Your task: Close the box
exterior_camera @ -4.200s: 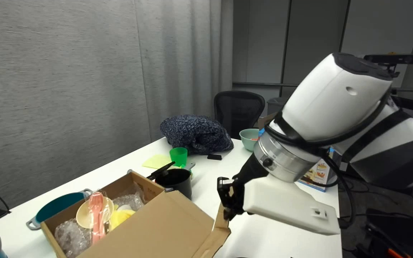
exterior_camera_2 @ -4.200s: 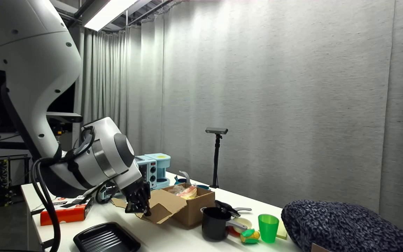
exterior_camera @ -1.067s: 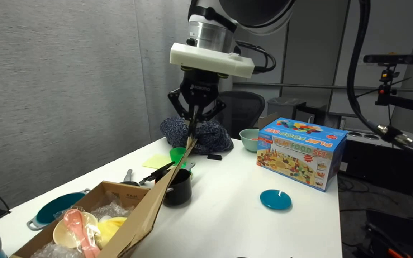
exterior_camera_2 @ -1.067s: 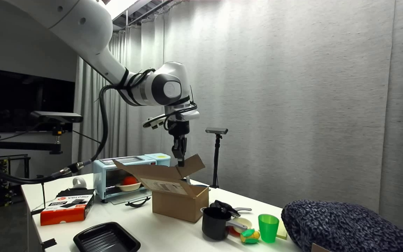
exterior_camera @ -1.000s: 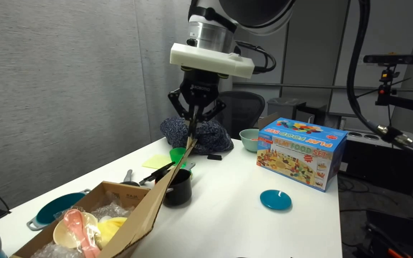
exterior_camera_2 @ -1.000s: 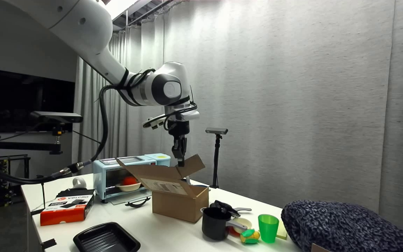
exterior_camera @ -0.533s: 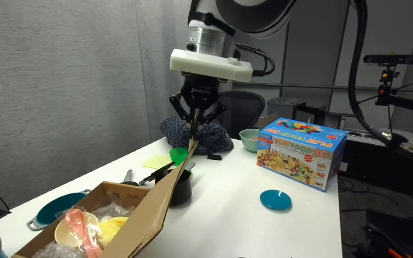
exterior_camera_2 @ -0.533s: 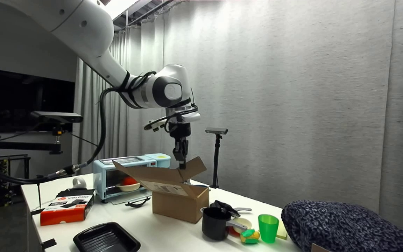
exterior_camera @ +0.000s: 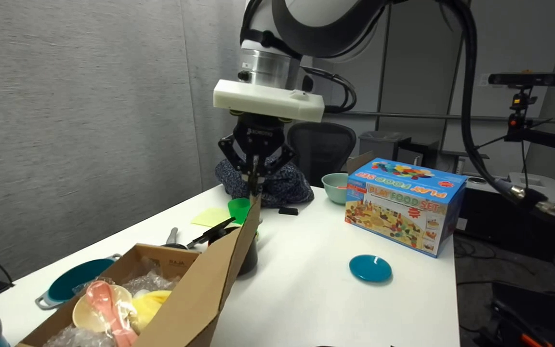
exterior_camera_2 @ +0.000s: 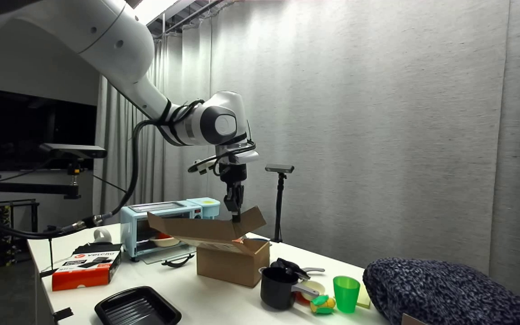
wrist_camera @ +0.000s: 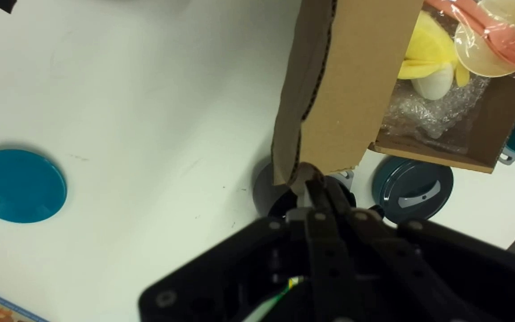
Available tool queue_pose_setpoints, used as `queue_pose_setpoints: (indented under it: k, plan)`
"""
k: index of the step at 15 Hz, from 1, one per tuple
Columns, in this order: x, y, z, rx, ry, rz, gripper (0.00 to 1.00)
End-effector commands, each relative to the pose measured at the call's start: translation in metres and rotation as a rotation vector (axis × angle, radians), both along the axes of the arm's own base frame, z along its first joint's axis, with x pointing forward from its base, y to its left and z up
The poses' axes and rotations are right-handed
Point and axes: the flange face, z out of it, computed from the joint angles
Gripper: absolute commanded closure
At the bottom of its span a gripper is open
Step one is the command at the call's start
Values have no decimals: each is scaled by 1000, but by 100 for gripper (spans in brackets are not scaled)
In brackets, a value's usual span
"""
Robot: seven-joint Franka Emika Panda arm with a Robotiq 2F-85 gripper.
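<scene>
Brought the long flap (exterior_camera: pixel 205 288) of the box (exterior_camera_2: pixel 226 266) above its earlier droop. Rose higher than before with the gripper (exterior_camera: pixel 255 190), clenched tight at the jaws and holding the flap's upper corner pinched between. Kept the box open on the table (exterior_camera_2: pixel 215 307), just beside the black pot (exterior_camera_2: pixel 274 291). Saw the dark lid (wrist_camera: pixel 411 190) whole only in the wrist view, the light-blue toaster oven (exterior_camera_2: pixel 169 208) only in an exterior view.

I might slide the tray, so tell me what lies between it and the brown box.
In an exterior view, only bare white table lies between the tray and the brown box.
</scene>
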Motion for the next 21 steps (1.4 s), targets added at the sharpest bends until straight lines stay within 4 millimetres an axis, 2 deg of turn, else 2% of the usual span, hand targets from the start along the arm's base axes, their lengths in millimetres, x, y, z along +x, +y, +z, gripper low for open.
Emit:
queue_pose_setpoints:
  k: [1, 11, 15, 18, 21]
  plan:
    - [24, 6, 8, 10, -61, -37, 99]
    - [54, 8, 35, 55, -259, -172, 99]
    - [65, 12, 22, 27, -333, -218, 99]
    - [74, 12, 7, -11, -352, -251, 99]
    - [80, 12, 1, -25, -340, -264, 99]
